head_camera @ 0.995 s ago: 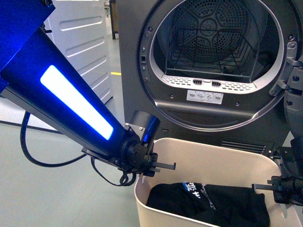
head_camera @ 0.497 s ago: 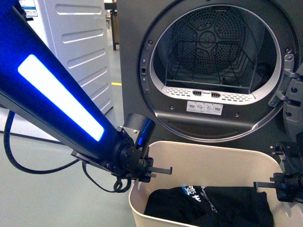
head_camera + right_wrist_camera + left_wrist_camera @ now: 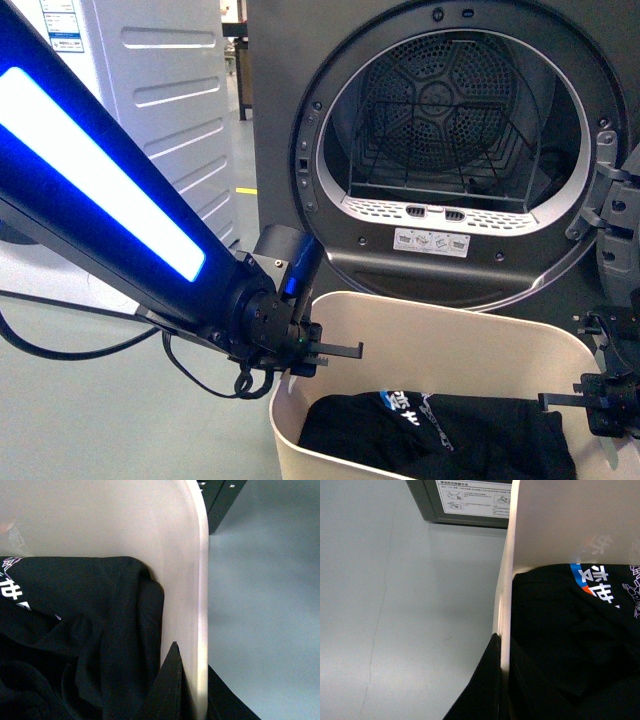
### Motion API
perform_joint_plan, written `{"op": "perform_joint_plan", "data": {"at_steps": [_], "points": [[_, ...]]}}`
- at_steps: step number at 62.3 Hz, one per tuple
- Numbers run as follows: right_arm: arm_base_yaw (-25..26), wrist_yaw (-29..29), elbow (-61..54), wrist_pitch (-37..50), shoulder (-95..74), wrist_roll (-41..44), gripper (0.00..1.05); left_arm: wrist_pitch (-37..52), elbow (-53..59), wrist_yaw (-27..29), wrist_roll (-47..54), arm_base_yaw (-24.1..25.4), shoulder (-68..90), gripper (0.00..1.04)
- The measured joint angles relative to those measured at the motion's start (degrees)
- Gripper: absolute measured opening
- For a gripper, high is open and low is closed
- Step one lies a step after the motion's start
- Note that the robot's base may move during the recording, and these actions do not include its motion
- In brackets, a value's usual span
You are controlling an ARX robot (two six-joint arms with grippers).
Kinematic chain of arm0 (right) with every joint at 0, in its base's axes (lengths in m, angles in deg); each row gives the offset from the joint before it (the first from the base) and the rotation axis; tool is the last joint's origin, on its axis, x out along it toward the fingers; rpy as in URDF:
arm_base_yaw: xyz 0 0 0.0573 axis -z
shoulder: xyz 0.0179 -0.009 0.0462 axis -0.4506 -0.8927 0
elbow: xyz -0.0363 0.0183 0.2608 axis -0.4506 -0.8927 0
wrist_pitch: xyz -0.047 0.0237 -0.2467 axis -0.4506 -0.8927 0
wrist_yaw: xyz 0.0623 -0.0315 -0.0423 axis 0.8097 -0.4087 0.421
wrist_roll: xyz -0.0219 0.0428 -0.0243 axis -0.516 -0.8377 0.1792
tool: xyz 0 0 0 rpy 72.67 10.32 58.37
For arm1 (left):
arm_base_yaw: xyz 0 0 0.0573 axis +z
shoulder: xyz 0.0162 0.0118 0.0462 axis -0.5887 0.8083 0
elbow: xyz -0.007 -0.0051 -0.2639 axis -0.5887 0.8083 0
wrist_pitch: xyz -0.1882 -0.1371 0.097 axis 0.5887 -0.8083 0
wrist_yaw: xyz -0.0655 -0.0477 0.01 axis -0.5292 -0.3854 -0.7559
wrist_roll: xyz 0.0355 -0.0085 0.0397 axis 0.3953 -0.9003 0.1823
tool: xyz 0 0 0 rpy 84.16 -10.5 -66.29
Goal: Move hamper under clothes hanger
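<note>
- A knee-high beige plastic hamper (image 3: 450, 335) with rounded corners is seen held up off the pale green floor (image 3: 100, 410), just in front of a dark grey front-loading dryer (image 3: 275, 120) whose round door is swung open.
- A crumpled black T-shirt (image 3: 450, 440) with a blue-and-white print is carried inside it.
- The left gripper (image 3: 322, 350) is closed over the hamper's left rim, the wall being pinched between its fingers. The right gripper (image 3: 588, 402) is clamped the same way on the right rim.
- The tall metal clothes hanger is not shown in any view, so its direction cannot be told.
- The carrying step is judged to be in hand, with the hamper held at both sides and the delivery not yet made.
- For the next move, both grips are to be held evenly while the hamper is drawn clear of the dryer and turned toward the clothes hanger, so that the bin is not tipped or twisted.
</note>
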Motion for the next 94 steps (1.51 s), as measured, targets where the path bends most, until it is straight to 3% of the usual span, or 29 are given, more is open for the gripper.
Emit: {"op": "perform_joint_plan", "data": {"at_steps": [61,75,94], "points": [[-0.2,-0.3,-0.2,0.7,-0.5,0.0,0.03,1.6,2.0,0.2,-0.8,0.0,-0.5,0.04],[-1.9,1.2,-0.2,0.8,-0.9,0.0,0.03,1.6,2.2,1.0,-0.8,1.9,-0.7,0.04],[0.7,-0.8,-0.2,1.0,-0.9,0.0,0.03,1.8,2.1,-0.3,-0.8,-0.7,-1.0,0.04]]}}
